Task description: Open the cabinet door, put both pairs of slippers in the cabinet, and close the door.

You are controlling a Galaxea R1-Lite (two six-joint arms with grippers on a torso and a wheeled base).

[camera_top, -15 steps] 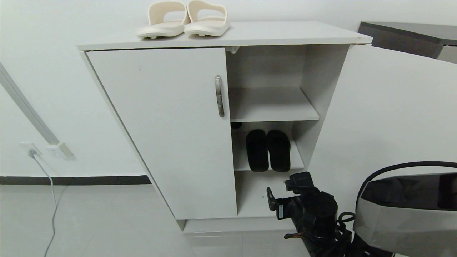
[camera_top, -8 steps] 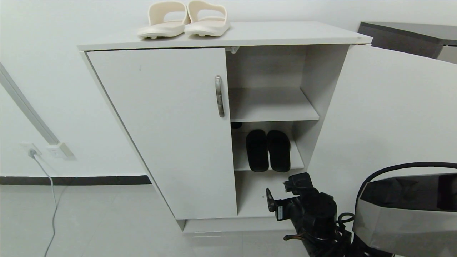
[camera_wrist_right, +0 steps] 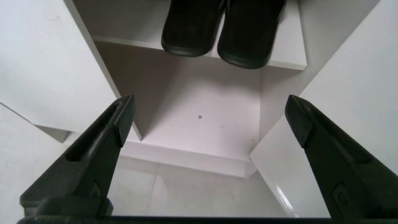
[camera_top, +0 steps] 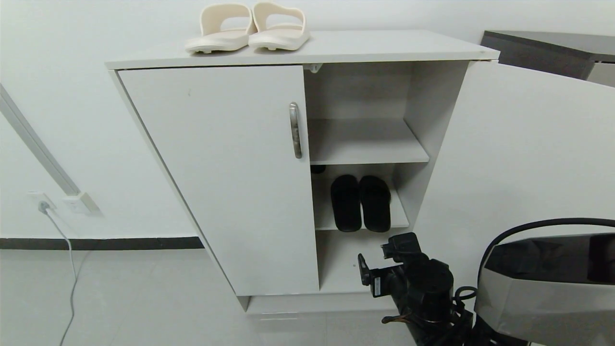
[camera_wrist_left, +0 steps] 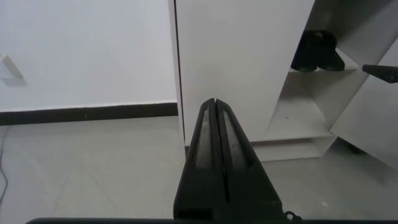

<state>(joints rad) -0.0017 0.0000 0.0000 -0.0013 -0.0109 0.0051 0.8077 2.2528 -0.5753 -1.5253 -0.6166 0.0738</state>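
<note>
— On top of the cabinet (camera_top: pixel 384 45), toward its left end, the cream slippers (camera_top: pixel 247 26) are sitting side by side, touching each other.

— And the black slippers (camera_top: pixel 360 202)?

— They are lying inside the cabinet on its middle shelf (camera_top: pixel 321 211), close together in its open right half, with their near ends reaching the shelf's front edge (heel or toe, I cannot tell).

— How are the cabinet's doors standing?

— Its right door (camera_top: pixel 519 154) is hanging wide open, swung out from the cabinet's right side. Its left door (camera_top: pixel 216 168) is sitting shut, with a metal handle (camera_top: pixel 295 129) running upright along the inner edge.

— What are the arms doing?

— The right pincer (camera_wrist_right: pixel 209 109) is hovering just in front of the cabinet's lowest compartment, below the black pair. Its fingers are spreading wide and gripping nothing.

— And the other one?

— The left pincer (camera_wrist_left: pixel 213 106) is hanging low over the floor (camera_wrist_left: pixel 93 168) in front of the cabinet, pointing at the foot of the shut door. Its fingers are pressing flat together with nothing between them.
</note>
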